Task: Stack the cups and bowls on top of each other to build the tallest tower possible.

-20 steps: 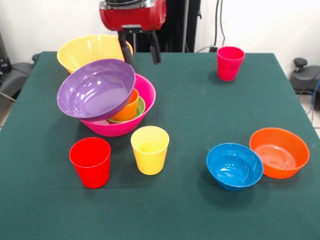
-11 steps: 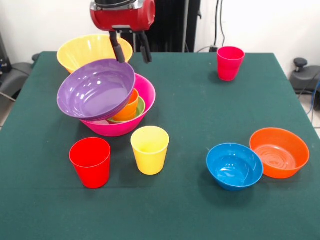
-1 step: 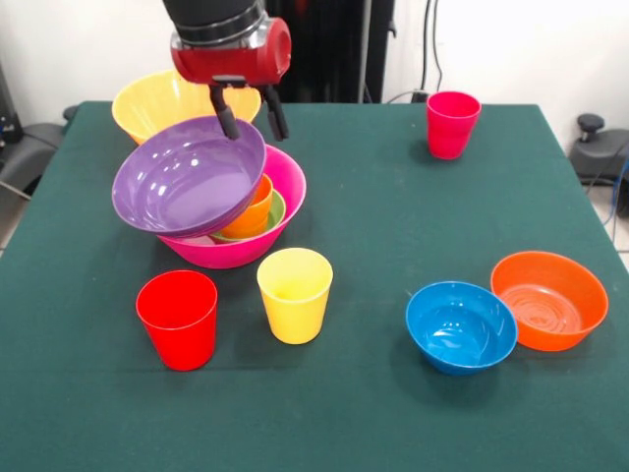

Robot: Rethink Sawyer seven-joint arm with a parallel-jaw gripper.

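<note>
Just left of centre we see the gripper [image 3: 250, 124] hanging with its fingers spread apart and holding nothing, right over the far rim of the tilted purple bowl [image 3: 187, 175], which leans on the orange cup [image 3: 252, 210] inside the hot-pink bowl [image 3: 283, 187].

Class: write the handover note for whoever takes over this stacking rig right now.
Gripper: open, empty, above the purple bowl's far rim.
Tower: hot-pink bowl holds the green bowl and orange cup; purple bowl lies tilted on top.
Loose: big yellow bowl, red cup, yellow cup, pink cup, blue bowl, orange bowl.
Left: stack these.
</note>
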